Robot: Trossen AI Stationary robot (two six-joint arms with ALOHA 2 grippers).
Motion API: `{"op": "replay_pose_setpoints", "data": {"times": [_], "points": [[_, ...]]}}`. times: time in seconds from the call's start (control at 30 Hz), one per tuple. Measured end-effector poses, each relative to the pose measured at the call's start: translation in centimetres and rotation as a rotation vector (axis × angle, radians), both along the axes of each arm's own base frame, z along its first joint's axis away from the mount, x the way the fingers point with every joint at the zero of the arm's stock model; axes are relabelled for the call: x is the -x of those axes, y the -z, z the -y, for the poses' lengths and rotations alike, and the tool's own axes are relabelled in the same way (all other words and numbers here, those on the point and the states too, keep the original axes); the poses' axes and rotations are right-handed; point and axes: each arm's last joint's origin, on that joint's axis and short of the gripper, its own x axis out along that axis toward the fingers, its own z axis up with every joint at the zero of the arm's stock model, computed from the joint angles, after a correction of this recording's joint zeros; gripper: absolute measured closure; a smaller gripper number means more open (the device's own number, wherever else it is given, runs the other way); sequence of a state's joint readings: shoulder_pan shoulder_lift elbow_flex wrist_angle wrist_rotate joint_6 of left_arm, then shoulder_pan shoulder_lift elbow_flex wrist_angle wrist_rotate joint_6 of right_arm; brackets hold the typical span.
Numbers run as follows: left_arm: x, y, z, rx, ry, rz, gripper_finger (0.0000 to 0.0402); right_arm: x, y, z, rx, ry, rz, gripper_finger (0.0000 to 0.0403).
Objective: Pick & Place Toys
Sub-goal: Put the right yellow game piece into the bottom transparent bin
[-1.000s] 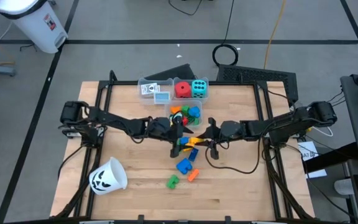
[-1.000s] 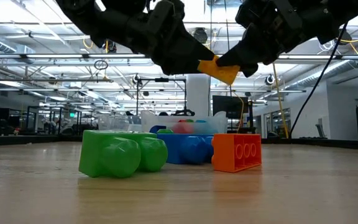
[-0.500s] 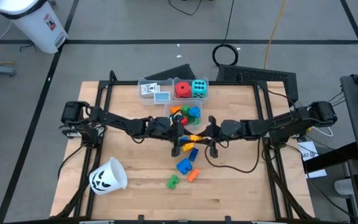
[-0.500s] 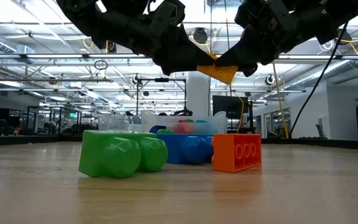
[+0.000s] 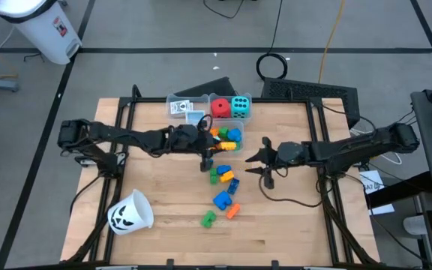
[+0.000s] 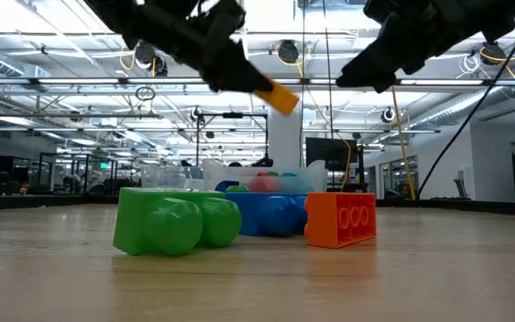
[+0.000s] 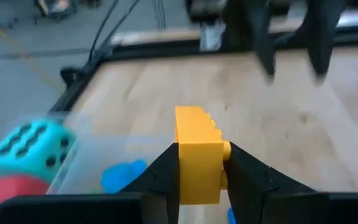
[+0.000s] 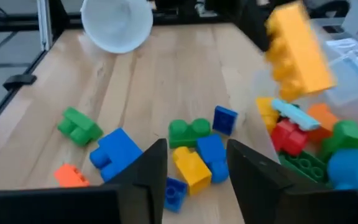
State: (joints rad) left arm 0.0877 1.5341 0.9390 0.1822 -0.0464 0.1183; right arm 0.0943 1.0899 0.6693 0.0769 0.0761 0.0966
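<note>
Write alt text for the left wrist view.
The left hand grips a yellow block between its fingers, above a wooden table. A cyan die and part of a red die sit in a clear bin nearby.

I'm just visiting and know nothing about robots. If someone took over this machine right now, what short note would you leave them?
Left gripper: jaws shut on a yellow block, held above the table by the clear bins.
Right gripper: jaws open, empty, off to the right of the pile.
Done: red die, cyan die, cards and several blocks sit in the bins.
Left: a loose heap of blocks mid-table, plus a blue, green and orange block nearer the front. White cup lies on its side.
</note>
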Motion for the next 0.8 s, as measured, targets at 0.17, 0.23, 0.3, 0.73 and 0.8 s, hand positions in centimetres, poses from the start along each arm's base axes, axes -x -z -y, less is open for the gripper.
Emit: {"op": "replay_pose_setpoints", "data": {"times": [0.17, 0.23, 0.3, 0.73, 0.8], "points": [[1.5, 2.5, -2.9, 0.034, -0.095, -0.031, 0.0305, 1.1, 0.3, 0.1, -0.012, 0.007, 0.027, 0.0263], [2.4, 3.8, -3.8, 0.055, -0.137, -0.015, 0.0305, 1.4, 0.5, 0.2, -0.016, 0.009, 0.032, 0.0265], [3.3, 5.0, -4.4, 0.067, -0.161, 0.018, 0.0305, 1.5, 0.8, 0.2, -0.016, 0.009, 0.033, 0.0268], [5.2, 7.4, -6.0, 0.150, -0.323, 0.037, 0.0228, 1.4, 0.8, 0.2, -0.006, 0.002, 0.102, 0.0268], [5.1, 7.2, -5.9, 0.149, -0.314, 0.053, 0.0185, 1.4, 0.8, 0.2, -0.009, 0.002, 0.104, 0.0266]]}}
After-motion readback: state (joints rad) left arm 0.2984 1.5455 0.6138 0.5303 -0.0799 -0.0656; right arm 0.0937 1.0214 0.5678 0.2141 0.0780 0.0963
